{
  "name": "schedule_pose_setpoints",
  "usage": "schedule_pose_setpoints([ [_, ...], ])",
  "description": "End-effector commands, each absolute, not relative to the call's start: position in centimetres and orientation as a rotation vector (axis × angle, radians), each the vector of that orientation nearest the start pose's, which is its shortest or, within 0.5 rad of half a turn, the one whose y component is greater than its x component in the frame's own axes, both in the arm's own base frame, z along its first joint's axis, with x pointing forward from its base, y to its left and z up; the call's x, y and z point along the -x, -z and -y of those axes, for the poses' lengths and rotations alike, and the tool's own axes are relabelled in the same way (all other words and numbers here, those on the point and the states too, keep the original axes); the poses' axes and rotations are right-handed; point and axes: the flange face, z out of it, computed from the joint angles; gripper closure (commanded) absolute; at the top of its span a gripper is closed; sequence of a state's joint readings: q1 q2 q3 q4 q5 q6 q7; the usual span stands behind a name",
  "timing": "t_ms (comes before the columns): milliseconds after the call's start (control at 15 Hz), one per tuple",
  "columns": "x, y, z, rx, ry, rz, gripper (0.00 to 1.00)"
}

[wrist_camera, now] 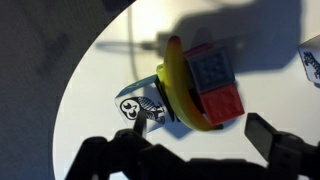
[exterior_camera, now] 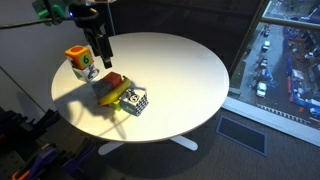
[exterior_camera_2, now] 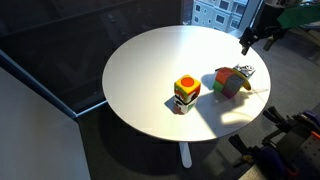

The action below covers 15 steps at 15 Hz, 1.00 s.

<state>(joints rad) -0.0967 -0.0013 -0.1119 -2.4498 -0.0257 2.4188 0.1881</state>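
Observation:
My gripper [wrist_camera: 200, 130] is open and empty. It hangs above a small pile on the round white table [exterior_camera: 180, 70]. The pile holds a yellow banana [wrist_camera: 178, 85], a red block [wrist_camera: 222, 102] with a blue-grey block [wrist_camera: 208, 64] against it, and a black-and-white box with an owl print [wrist_camera: 140, 106]. In both exterior views the gripper [exterior_camera: 101, 52] [exterior_camera_2: 248, 42] is well above the pile [exterior_camera: 120, 95] [exterior_camera_2: 232, 82]. An orange-and-green toy cube stands on a black-and-white cube beside the pile.
The table edge curves close to the pile in the wrist view. A white object [wrist_camera: 311, 58] shows at the right edge of the wrist view. A window with a street far below [exterior_camera: 285, 60] is beside the table. Dark clamps are beside the table.

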Motion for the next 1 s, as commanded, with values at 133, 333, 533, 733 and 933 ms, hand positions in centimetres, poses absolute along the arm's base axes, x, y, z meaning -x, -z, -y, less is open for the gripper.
schedule_pose_setpoints([
  [133,-47.0,-29.5,13.7,3.077,0.007,-0.762,0.0],
  [333,-47.3,-29.1,15.5,3.048,0.046,-0.898,0.0],
  [533,-47.7,-28.6,16.9,3.002,0.075,-1.044,0.0],
  [733,-48.0,-27.8,17.5,2.958,0.081,-1.164,0.0],
  [933,-48.2,-27.0,17.8,2.91,0.077,-1.276,0.0],
])
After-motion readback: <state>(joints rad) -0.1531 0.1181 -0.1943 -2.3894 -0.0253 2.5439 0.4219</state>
